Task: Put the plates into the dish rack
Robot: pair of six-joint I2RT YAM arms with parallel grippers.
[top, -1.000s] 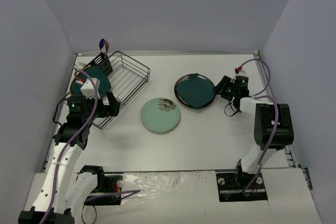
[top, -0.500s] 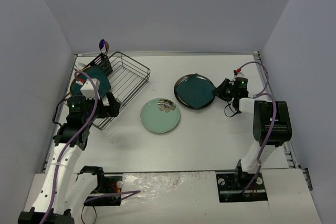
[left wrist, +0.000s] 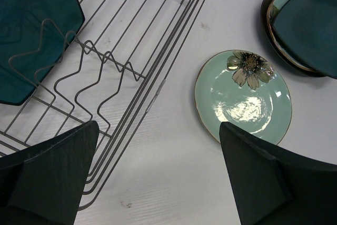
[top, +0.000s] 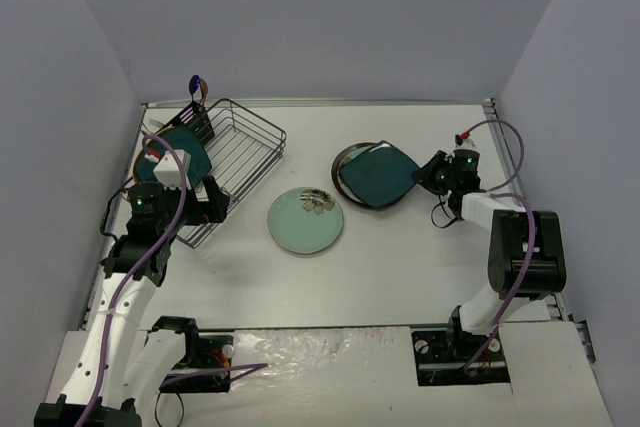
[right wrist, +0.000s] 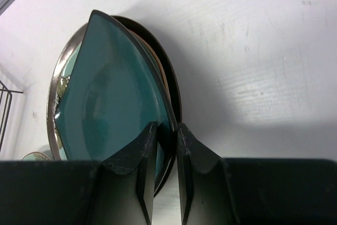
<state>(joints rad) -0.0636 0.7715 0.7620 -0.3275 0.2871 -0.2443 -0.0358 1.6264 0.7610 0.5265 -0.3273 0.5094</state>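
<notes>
My right gripper (right wrist: 167,127) is shut on the near edge of the rounded-square teal plate (right wrist: 110,93) and holds it tilted up off the stack of round dark-rimmed plates (right wrist: 171,85). In the top view the right gripper (top: 428,175) grips this plate (top: 378,173) at its right corner, over the stack (top: 345,162). A pale green flower plate (top: 305,219) lies flat on the table. The black wire dish rack (top: 245,147) holds one teal plate (top: 185,155). My left gripper (left wrist: 158,127) is open and empty, above the near part of the rack (left wrist: 131,40), left of the green plate (left wrist: 243,97).
A black slotted cutlery basket (top: 195,119) with a utensil (top: 197,84) stands at the rack's far left corner. Grey walls close in the table on three sides. The rack's wavy dividers (left wrist: 100,72) lie just left of my left gripper.
The right gripper has raised and tilted the rounded-square teal plate off the stack, and drawn it slightly right. The left arm has not moved.
</notes>
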